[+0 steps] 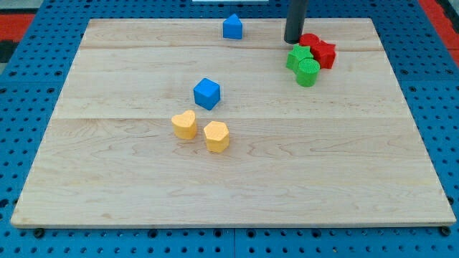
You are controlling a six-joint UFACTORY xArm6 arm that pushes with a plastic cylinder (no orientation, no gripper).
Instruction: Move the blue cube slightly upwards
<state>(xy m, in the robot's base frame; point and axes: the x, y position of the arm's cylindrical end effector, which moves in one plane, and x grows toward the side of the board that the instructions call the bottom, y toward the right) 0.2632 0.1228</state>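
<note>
While the dark rod (296, 20) comes down from the view's top, its lower end, the tip (292, 41), stands on the desk (229, 179) near the top right part of the wooden board. This tool is only a straight rod, so there is nothing on it that can spread or press together, and it pinches nothing.

The tip is just beside a small group of blocks. A red block (309, 40) of unclear shape lies right next to it, on the view's right, and a red star-like block (325, 54) is a little further right. Below the tip are a green block (298, 56) with an uneven shape and a green cylinder (308, 72); these four blocks touch or nearly touch each other.

The blue cube (206, 93) lies well apart from the tip, toward the view's left and lower, about in the middle of the board. Just below it are a yellow heart-shaped block (184, 124) and a yellow hexagonal block (216, 135), near each other. Another blue block (232, 26), shaped like a small house, sits near the top edge, left of the rod.
</note>
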